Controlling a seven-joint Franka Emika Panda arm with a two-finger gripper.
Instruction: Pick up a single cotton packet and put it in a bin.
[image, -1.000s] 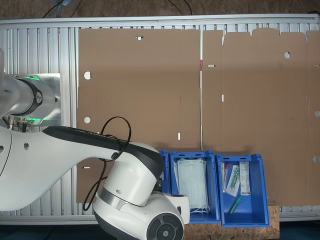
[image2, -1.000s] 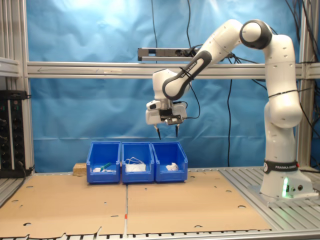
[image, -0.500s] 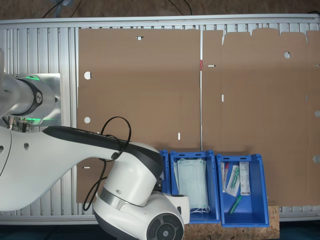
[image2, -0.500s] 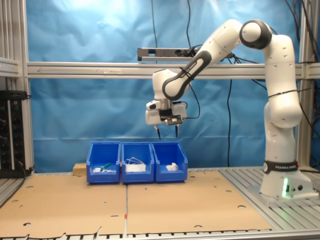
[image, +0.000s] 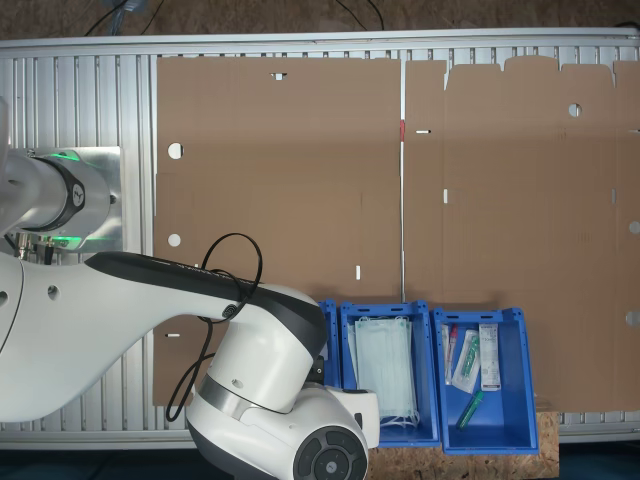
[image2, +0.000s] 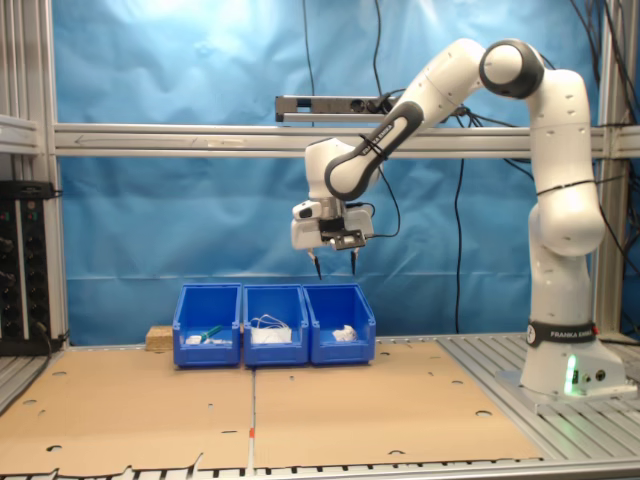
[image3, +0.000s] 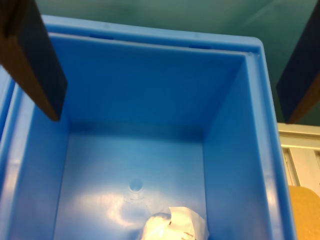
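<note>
We count three blue bins in a row at the far edge of the cardboard sheets in the second exterior view. The one nearest the second exterior view's right is the bin holding one whitish cotton packet; the middle bin holds pale face masks, and the third bin holds tubes and a green item. In the wrist view we look down into the bin, where one cotton packet lies on its floor. The gripper hangs well above the bin, its two fingers spread apart with nothing between them. In the first exterior view we see two bins fully, the mask bin and the tube bin, beside the arm's bulk.
</note>
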